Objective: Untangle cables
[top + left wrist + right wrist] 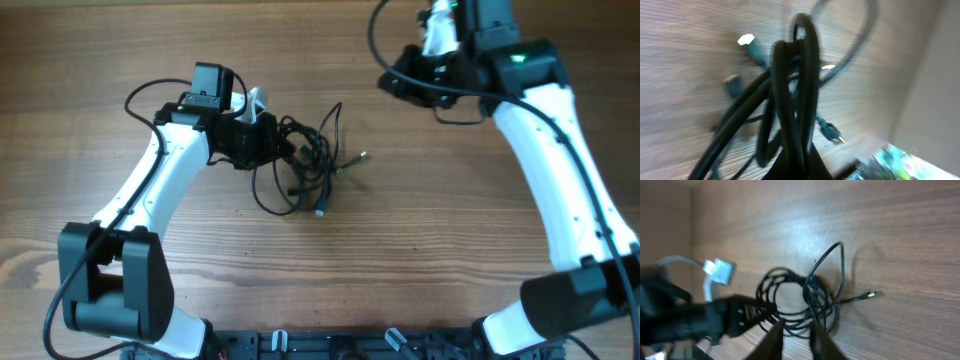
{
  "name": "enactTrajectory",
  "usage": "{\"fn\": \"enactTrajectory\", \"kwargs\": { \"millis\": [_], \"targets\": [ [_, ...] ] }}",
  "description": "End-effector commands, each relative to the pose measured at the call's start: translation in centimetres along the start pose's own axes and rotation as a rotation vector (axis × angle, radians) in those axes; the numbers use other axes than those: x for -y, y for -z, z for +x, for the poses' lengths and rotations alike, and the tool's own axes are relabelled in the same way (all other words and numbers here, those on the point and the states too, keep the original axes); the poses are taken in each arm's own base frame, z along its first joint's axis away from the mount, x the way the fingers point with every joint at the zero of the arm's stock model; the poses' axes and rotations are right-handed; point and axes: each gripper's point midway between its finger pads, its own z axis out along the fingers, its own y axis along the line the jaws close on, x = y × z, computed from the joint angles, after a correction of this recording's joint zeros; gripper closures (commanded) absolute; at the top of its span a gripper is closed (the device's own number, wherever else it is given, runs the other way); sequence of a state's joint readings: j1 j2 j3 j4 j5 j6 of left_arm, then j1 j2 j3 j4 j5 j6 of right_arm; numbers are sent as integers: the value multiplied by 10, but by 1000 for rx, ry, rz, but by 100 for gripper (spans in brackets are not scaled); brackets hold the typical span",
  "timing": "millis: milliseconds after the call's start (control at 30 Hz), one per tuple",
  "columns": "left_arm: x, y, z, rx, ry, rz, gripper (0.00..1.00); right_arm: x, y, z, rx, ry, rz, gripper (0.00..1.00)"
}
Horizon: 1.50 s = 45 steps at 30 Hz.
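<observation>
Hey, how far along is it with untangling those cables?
Barely started. Done: nothing separated; the cables are one knotted bundle, with a few plug ends poking out free. In hand: the left gripper looks clamped on the bundle's left edge, while the right gripper is open and empty, away from it. Left: pulling each cord apart.

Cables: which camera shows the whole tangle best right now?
Overhead: the cables show sharp, with loops and loose ends spread out. Right wrist shows the tangle larger but a little less sharp; left wrist is too close, only blurred loops.
</observation>
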<state>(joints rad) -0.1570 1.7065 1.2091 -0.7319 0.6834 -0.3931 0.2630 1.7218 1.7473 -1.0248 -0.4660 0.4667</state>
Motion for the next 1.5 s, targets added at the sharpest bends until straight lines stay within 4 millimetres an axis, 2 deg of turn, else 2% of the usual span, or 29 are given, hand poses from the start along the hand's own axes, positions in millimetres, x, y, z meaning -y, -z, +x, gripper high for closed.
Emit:
{"fn": "enactTrajectory", "kwargs": {
  "millis": [0,33,133,367,433,567,667,700,767,1033,1067,1100,1167,1233,1333,1400,1433,1467],
  "targets": [
    [52,21,-5,-28,-120,342,96,-1,-28,14,-83,23,11,72],
    [66,33,-9,-26,-145,448,96,-3,-35,18,-109,22,0,66],
    [75,45,-11,-40,-138,533,96,-9,-45,24,-131,39,-9,57],
    [81,50,-5,-69,-144,581,96,-16,-89,39,-199,61,-9,57],
    [82,49,-5,-70,-145,581,96,-9,-101,38,-205,31,13,58],
    [84,48,-3,-76,-153,581,96,-7,-119,28,-179,16,4,63],
    [86,45,-1,-82,-162,579,96,0,-135,23,-167,2,15,72],
    [86,45,-1,-82,-162,579,96,0,-136,21,-162,-4,13,77],
    [86,45,-1,-82,-162,579,96,-1,-136,20,-158,-1,9,96],
    [82,43,-3,-69,-158,555,96,-7,-135,24,-179,3,-23,96],
    [76,39,-6,-54,-142,514,96,-8,-133,23,-175,11,-26,96],
    [61,31,-11,-23,-107,422,96,-13,-126,22,-164,20,-36,96],
    [34,21,-17,19,-46,262,96,-35,-106,20,-157,67,-133,96],
    [9,16,-19,46,2,127,96,-68,-72,21,-154,117,-285,96],
    [0,15,-18,49,21,80,96,-107,-23,25,-149,165,-471,96],
    [-1,15,-15,37,32,74,96,-110,5,15,-113,136,-514,96],
    [-2,15,-14,34,35,73,96,-108,12,11,-100,129,-523,96],
    [-2,15,-13,29,37,71,96,-101,25,0,-61,102,-522,96]
  ]
}}
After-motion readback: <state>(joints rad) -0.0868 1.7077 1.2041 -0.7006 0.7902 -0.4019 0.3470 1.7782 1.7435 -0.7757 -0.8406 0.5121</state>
